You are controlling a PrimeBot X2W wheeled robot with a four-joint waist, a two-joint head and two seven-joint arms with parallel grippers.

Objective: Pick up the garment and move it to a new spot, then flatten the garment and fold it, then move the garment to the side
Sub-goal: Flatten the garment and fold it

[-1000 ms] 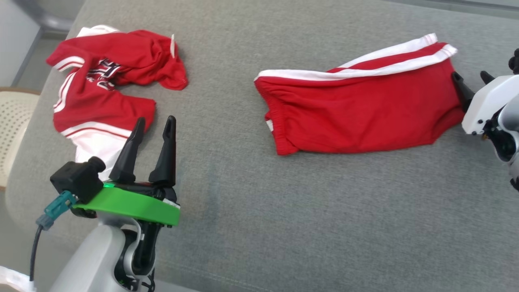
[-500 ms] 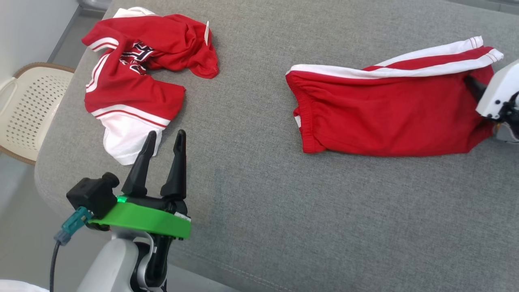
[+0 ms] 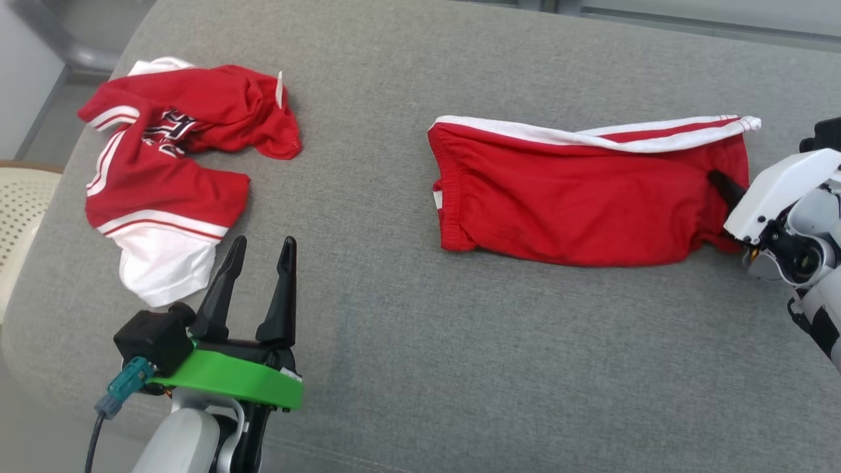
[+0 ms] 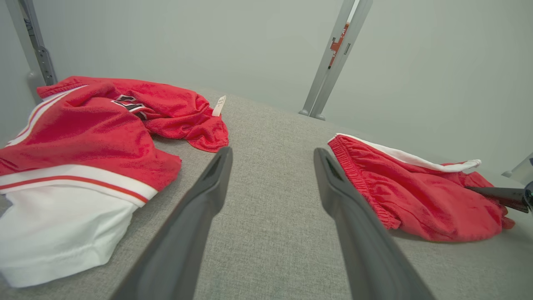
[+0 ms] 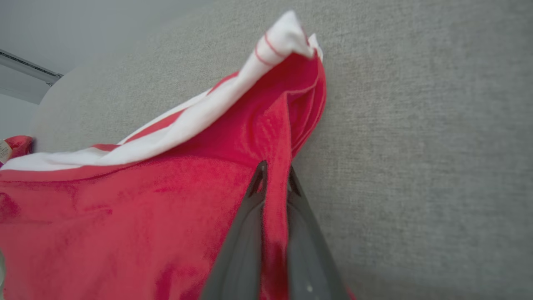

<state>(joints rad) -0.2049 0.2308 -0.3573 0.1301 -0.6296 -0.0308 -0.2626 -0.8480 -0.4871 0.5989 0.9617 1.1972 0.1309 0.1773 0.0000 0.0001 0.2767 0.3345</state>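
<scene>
Newly clamped by the right gripper [image 5: 275,168], fingers pressed together: a fold at the right end of the red shorts [image 3: 578,197], mid-right on the grey cushion [image 3: 420,368]. Spread wide, empty, beside the jersey [image 3: 164,177]: left gripper [image 3: 264,242]. Right tips half buried in cloth.

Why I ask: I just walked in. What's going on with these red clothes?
The robot's right gripper has its jaws shut on one end of the red shorts, which lie on the grey cushion. Its left gripper hovers open beside the crumpled red-and-white jersey, holding nothing.
</scene>
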